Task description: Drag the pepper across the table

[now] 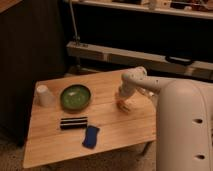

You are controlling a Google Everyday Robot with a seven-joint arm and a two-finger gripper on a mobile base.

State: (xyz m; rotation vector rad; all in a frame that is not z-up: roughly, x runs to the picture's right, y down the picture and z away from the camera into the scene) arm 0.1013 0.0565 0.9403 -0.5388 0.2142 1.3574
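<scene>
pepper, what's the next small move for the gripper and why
Probably a short, low slide toward the middle of the table. The gripper is down at the pepper near the right side, and bare wood lies between it and the green bowl, so there looks to be room that way.

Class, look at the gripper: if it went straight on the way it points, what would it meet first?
The gripper points down over the table, on the side near the robot. It would probably meet the orange pepper just beneath it first, then the tabletop; whether they already touch cannot be judged.
</scene>
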